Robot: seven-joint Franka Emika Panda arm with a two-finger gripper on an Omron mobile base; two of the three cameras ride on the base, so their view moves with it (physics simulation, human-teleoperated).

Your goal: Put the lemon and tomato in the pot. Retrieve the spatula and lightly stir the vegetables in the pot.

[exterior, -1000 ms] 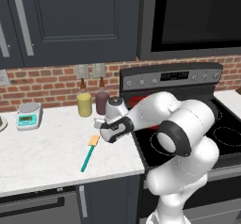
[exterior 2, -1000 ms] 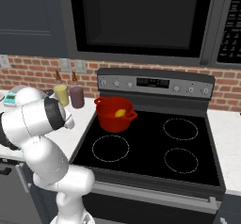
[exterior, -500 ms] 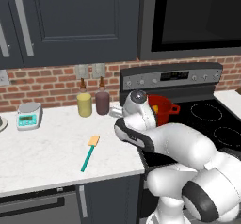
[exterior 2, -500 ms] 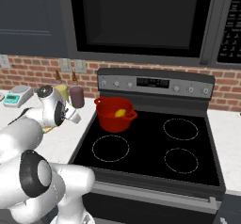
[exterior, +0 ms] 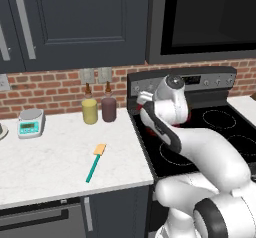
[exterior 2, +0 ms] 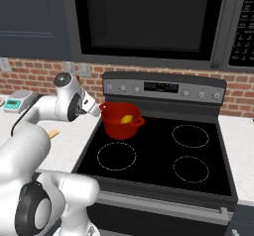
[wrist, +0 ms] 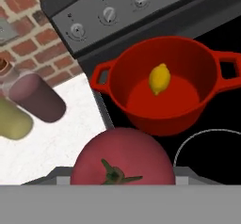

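Red and round, the tomato [wrist: 121, 158] sits right at the bottom of my hand view, pinched in my hand with its green stem turned toward the camera — it is a ball, so no long axis to speak of. I carry it that way because it goes into the pot [wrist: 165, 87] next, which waits just ahead on the rear burner of the stove [exterior 2: 158, 153], mouth up, its two loop handles out to either side. Inside lies the lemon [wrist: 159, 78], its long axis tilted up across the pot's floor, pointed ends showing. Off on the white surface [exterior: 55, 154] the spatula [exterior: 95, 162] lies flat — teal handle toward the front edge, pale blade toward the two bottles [exterior: 99, 110] by the brick wall — well apart from the pot, for stirring later.
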